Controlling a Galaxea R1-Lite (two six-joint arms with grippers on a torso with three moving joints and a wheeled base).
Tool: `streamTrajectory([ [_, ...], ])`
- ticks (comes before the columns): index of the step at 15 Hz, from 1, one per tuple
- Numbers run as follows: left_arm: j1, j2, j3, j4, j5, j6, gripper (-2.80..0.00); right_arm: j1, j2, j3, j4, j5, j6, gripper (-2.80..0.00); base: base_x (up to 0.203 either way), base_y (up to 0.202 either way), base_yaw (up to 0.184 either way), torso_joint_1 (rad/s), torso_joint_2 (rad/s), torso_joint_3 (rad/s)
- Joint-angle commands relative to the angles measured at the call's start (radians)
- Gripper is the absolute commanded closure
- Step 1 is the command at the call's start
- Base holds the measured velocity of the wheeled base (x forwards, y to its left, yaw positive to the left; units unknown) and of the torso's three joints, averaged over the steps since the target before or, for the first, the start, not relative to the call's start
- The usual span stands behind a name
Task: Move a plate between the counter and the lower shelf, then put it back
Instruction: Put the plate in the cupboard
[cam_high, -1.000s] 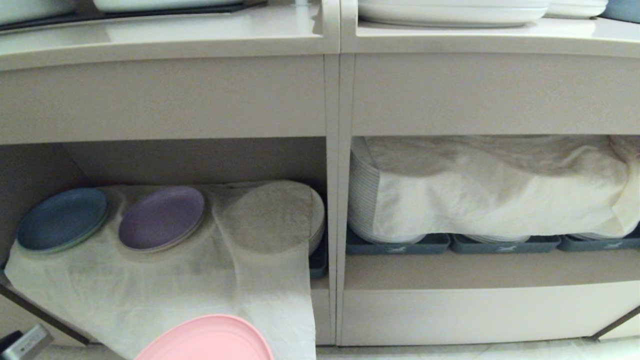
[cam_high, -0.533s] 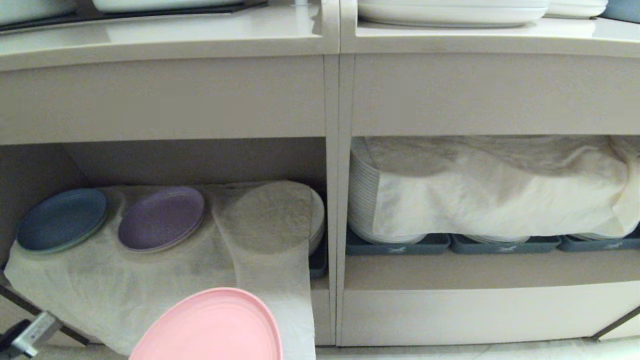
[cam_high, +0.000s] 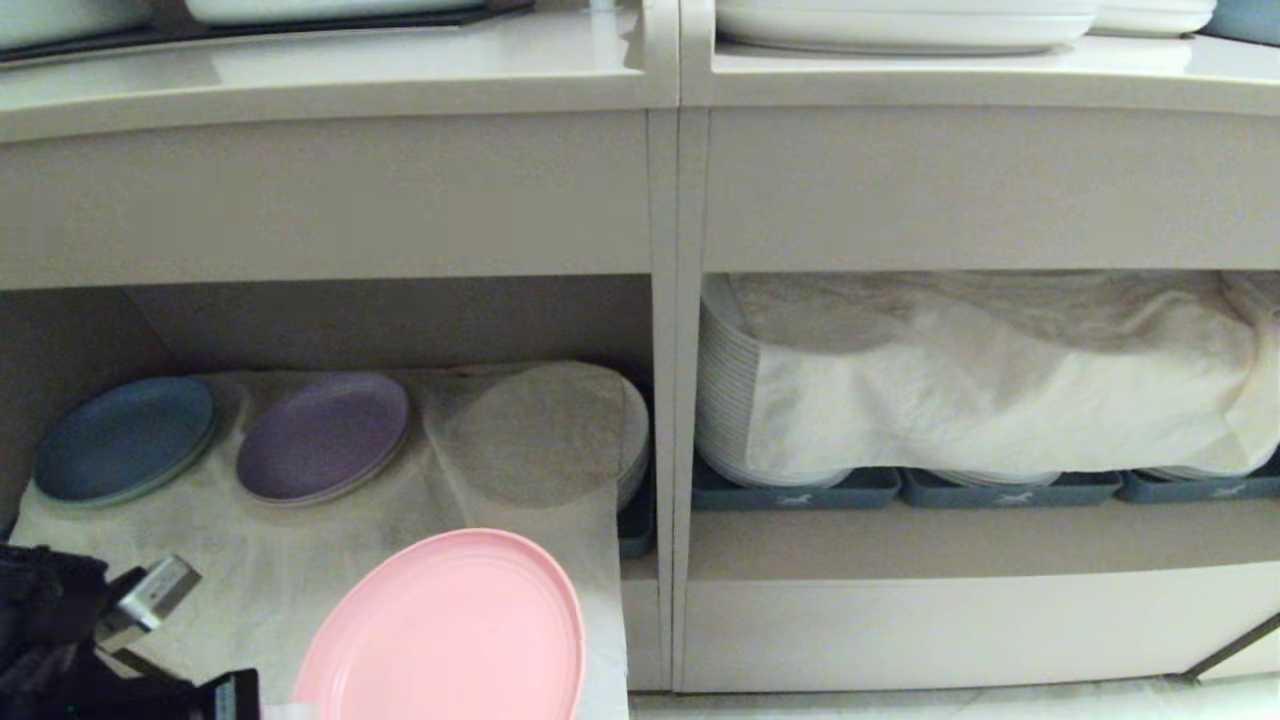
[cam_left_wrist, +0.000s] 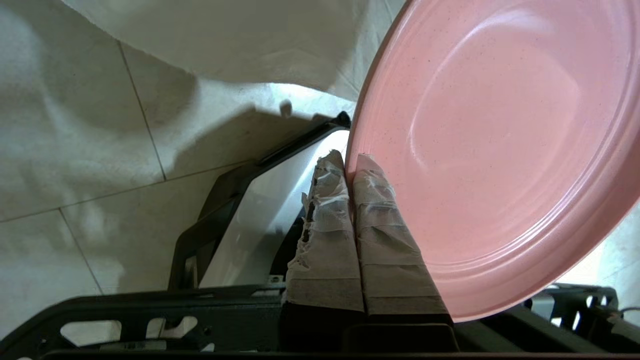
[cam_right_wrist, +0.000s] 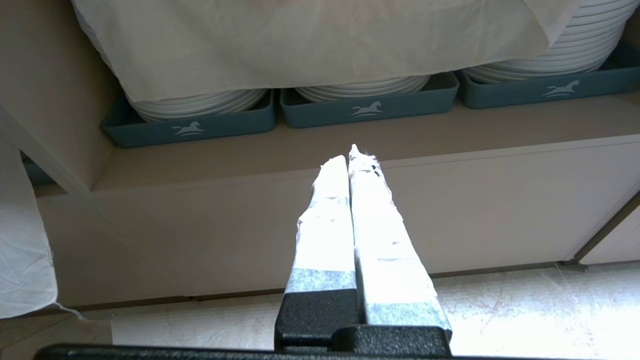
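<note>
L gripper (cam_left_wrist: 351, 159) is pinching the pink plate (cam_high: 450, 625) by its rim, tilted, in front of the lower shelf (cam_high: 400, 320) cloth (cam_high: 250, 580); R gripper (cam_right_wrist: 351, 156) is sitting closed, empty, nr the trays (cam_right_wrist: 370, 107).

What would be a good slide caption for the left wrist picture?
Left gripper pinching the rim of the pink plate, held tilted above the tiled floor.

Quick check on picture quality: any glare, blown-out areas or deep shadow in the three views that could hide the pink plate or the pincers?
Head view: even light, the left cubby shadowed, the plate clear. Left wrist view: soft sheen on the plate, a bright patch beyond the left pincer, its grip on the rim readable. Right wrist view: the shut right pincer blown out white, the floor glaring below it.
</note>
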Motion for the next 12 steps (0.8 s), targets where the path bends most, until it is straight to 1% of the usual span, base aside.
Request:
streamTrajectory([
  [1,0.001,0.144,-0.032,-0.041,0.001,-0.004,0.00,0.000,0.000,0.000,0.000,0.000,0.000,0.00,0.000,0.000,0.000,0.000,0.00,0.000],
  [3,0.004,0.224,-0.041,-0.148,0.002,-0.006,0.00,0.000,0.000,0.000,0.000,0.000,0.000,0.00,0.000,0.000,0.000,0.000,0.00,0.000],
  [5,0.026,0.285,-0.045,-0.247,0.000,-0.007,0.00,0.000,0.000,0.000,0.000,0.000,0.000,0.00,0.000,0.000,0.000,0.000,0.00,0.000],
  [7,0.043,0.325,-0.043,-0.322,-0.007,-0.009,0.00,0.000,0.000,0.000,0.000,0.000,0.000,0.00,0.000,0.000,0.000,0.000,0.00,0.000],
  [8,0.047,0.336,-0.040,-0.349,-0.008,-0.013,0.00,0.000,0.001,0.000,0.000,0.000,0.000,0.00,0.000,0.000,0.000,0.000,0.00,0.000],
  [10,0.047,0.360,-0.045,-0.380,-0.006,-0.044,0.00,0.000,0.000,0.000,0.000,0.000,0.000,0.00,0.000,0.000,0.000,0.000,0.00,0.000],
  [12,0.047,0.377,-0.046,-0.413,-0.005,-0.051,0.00,0.000,0.000,0.000,0.000,0.000,0.000,0.00,0.000,0.000,0.000,0.000,0.00,0.000],
])
